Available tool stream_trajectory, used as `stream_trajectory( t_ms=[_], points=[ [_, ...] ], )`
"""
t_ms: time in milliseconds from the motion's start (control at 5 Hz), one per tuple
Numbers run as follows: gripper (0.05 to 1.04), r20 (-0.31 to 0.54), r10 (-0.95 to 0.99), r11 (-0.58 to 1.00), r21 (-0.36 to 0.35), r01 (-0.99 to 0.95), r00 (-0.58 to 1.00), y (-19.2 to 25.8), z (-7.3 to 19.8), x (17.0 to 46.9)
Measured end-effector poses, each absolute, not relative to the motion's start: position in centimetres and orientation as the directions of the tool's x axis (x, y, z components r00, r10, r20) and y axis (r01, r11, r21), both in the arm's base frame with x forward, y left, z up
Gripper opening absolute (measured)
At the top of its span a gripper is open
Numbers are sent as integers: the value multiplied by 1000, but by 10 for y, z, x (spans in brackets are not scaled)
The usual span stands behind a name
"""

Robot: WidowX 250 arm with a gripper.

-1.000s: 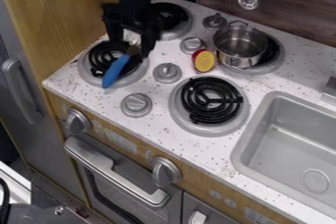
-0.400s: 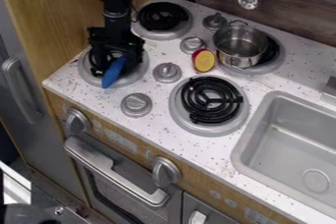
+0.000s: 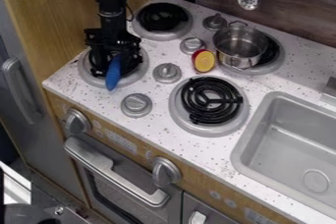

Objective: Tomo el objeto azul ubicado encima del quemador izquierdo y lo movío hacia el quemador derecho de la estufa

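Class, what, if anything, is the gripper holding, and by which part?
It cannot be told for certain: the gripper is down over the far end of the blue object and hides any hold there.

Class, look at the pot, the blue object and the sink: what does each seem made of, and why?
Pot: shiny metal, probably steel, given its bright reflections.
Blue object: likely plastic or silicone, as its visible part looks smooth and evenly coloured.
Sink: satin grey, metal or painted plastic; its soft sheen leaves that open.
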State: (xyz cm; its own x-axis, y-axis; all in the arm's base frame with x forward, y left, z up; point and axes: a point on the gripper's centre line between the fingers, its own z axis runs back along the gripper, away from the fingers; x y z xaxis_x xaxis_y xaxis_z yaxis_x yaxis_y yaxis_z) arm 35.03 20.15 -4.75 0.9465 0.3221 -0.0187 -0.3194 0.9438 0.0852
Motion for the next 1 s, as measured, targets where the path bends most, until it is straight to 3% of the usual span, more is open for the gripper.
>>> stream_trajectory(
  t_ms=[200, 400, 800, 1000],
  points=[
    [438, -22, 302, 951, 79, -299, 953, 194, -48, 350],
    [355, 1, 277, 958, 82, -276, 961, 184, -45, 351],
    [355, 99, 112, 987, 105, -123, 989, 108, 0, 356],
    [354, 89, 59, 993, 97, -67, 994, 73, -2, 343]
  ],
)
